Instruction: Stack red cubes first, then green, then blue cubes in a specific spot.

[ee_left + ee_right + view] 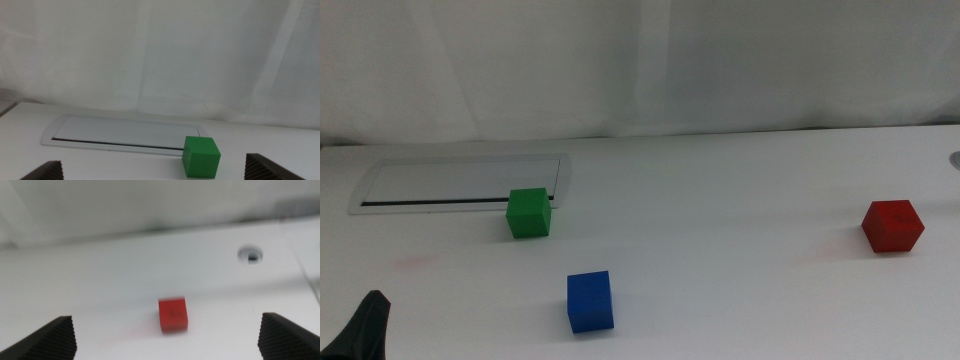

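Right fingers [65, 337] spread, red cube [173, 314] beyond.

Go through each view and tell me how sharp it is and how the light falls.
Middle view: sharp, flat even light, faint shadows under the green cube, blue cube and red cube. Left wrist view: sharp on the green cube, soft light, no glare. Right wrist view: motion-blurred, the red cube and the table hole smeared.

Red cube [893, 226], green cube [529, 212], blue cube [590, 301], seemingly plain
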`<state>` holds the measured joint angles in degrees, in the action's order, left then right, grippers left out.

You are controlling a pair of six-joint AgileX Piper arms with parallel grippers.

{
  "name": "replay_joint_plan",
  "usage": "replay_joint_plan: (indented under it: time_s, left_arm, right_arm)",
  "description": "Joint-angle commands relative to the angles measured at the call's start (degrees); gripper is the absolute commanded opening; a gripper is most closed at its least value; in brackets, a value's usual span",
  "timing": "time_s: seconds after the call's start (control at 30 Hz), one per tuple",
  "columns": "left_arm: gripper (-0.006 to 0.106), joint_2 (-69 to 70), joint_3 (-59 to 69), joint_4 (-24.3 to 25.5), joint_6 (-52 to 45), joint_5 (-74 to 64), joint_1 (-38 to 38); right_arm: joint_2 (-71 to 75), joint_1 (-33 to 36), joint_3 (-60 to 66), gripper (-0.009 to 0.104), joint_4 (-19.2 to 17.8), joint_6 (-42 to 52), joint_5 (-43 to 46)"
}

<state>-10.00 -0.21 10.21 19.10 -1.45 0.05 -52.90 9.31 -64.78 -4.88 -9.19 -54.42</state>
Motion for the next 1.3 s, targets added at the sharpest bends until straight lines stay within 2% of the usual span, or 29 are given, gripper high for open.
replay_joint_plan:
  time_s: [0.0,0.37,0.53,0.73,1.0,1.27]
  left_arm:
    - [0.092,0.2,2.3,-0.2,0.4,0.8,-0.4]
    - [0.092,0.2,2.3,-0.2,0.4,0.8,-0.4]
    - [0.092,0.2,2.3,-0.2,0.4,0.8,-0.4]
    - [0.09,0.2,2.3,-0.2,0.4,0.8,-0.4]
    - [0.09,0.2,2.3,-0.2,0.4,0.8,-0.4]
    - [0.09,0.2,2.3,-0.2,0.4,0.8,-0.4]
  right_arm:
    - [-5.5,-0.3,-3.2,0.098,-0.7,-0.1,-4.1]
    - [-23.0,-1.7,-5.6,0.098,0.0,5.7,-5.1]
    - [-28.1,-6.5,-5.6,0.098,4.9,11.4,-3.4]
    - [-33.5,-7.1,-5.6,0.098,4.9,15.2,-2.2]
    - [-40.5,-7.1,-5.4,0.098,4.9,15.2,2.9]
    - [-46.7,-7.0,-5.3,0.098,4.9,15.2,4.4]
